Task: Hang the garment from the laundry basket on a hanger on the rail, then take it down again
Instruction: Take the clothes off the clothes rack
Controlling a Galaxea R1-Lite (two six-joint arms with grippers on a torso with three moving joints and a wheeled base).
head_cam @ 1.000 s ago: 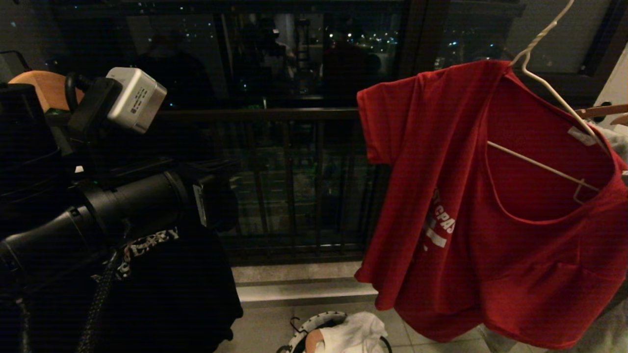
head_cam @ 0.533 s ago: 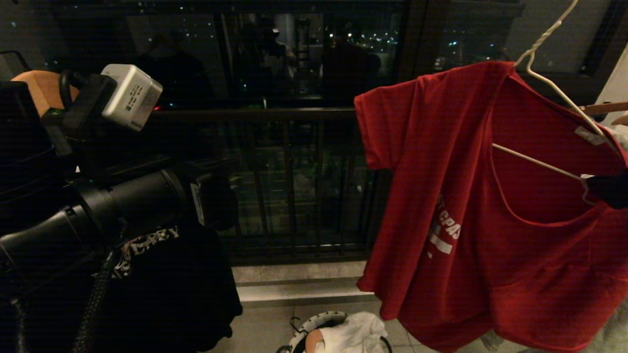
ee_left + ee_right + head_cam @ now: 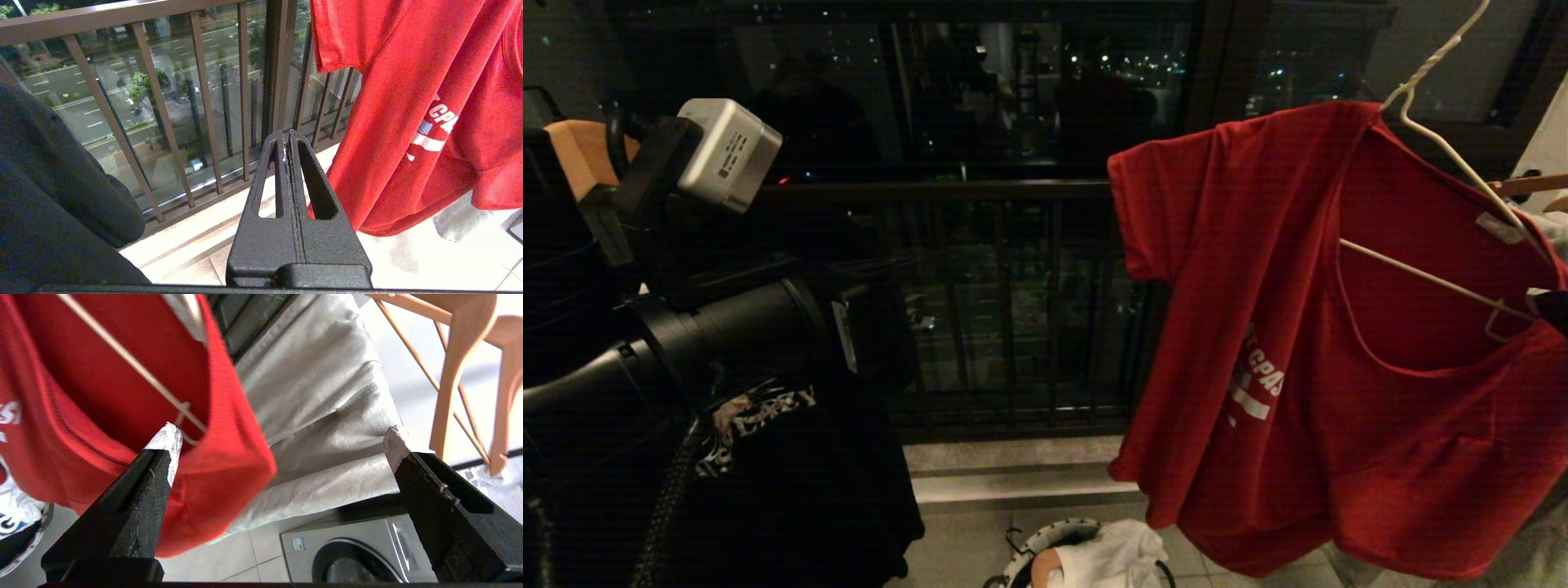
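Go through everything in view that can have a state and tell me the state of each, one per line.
red T-shirt: hung on the hanger, skewed
white wire hanger: hooked up above, tilted
laundry basket: on the floor, white cloth inside
black T-shirt: hanging
left gripper: shut, empty
right gripper: open, by the shirt's shoulder

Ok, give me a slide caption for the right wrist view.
Open right end effector beside the red shirt on its wire hanger.
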